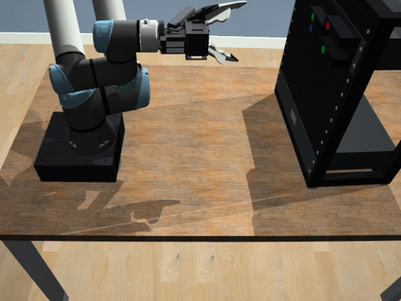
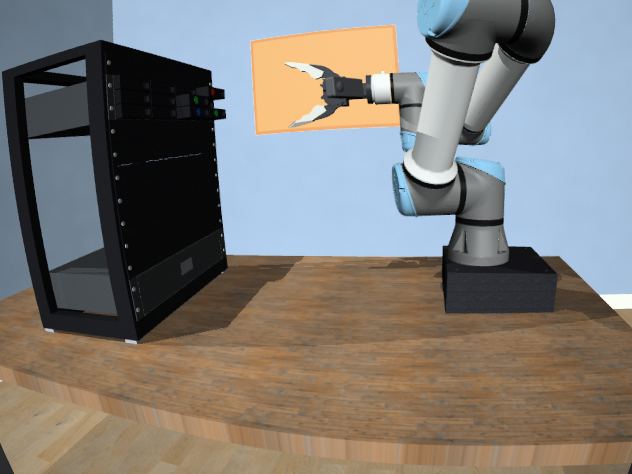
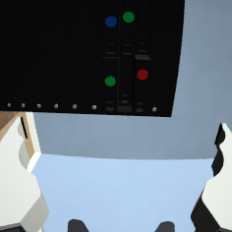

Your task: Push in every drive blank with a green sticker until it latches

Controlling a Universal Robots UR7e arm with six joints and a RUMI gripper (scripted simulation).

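Observation:
The black rack (image 1: 336, 90) stands upright at the right end of the table, and it also shows in the exterior view (image 2: 117, 188). Its top row holds drive blanks with round stickers. One green-stickered blank (image 1: 322, 49) sticks out of the front, as does the red-stickered one (image 1: 327, 25). Another green sticker (image 1: 312, 16) and a blue one (image 1: 310, 27) sit further in. The wrist view shows the green (image 3: 110, 81), green (image 3: 128, 17), red (image 3: 143, 75) and blue (image 3: 111, 22) stickers. My gripper (image 1: 240, 32) (image 2: 288, 94) is open and empty. It faces the rack front at drive height with a clear gap.
The arm's black base block (image 1: 77, 152) sits on the left of the table. An orange panel (image 2: 326, 76) hangs on the wall behind the gripper. The rack's lower front is closed by dark panels (image 2: 173, 204). The table's front edge (image 1: 200, 238) is near.

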